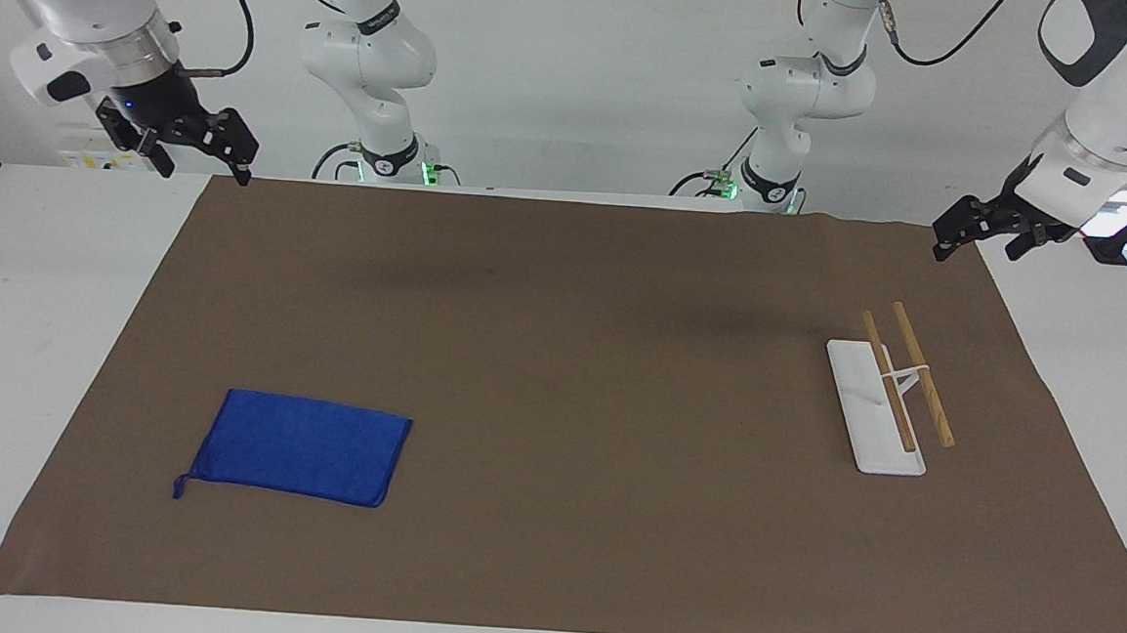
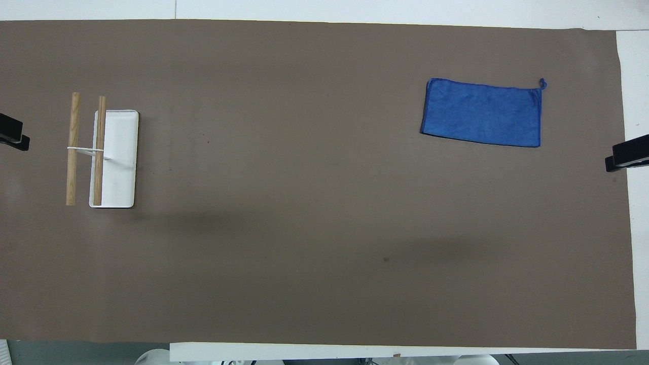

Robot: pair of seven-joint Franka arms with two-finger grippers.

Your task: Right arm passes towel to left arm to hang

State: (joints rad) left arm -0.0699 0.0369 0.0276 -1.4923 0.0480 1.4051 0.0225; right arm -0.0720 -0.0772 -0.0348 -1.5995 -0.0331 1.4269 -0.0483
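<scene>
The royal-blue towel lies flat on the brown mat toward the right arm's end of the table, its small loop at one corner; it also shows in the overhead view. A white rack with two wooden bars stands toward the left arm's end, and shows in the overhead view too. My right gripper hangs open and empty high over the middle of the mat's right-arm end. My left gripper hangs open and empty high over the middle of the mat's left-arm end. Both arms wait, well apart from towel and rack.
The brown mat covers most of the white table. In the overhead view only the fingers of the left gripper and the right gripper show, at the mat's two ends.
</scene>
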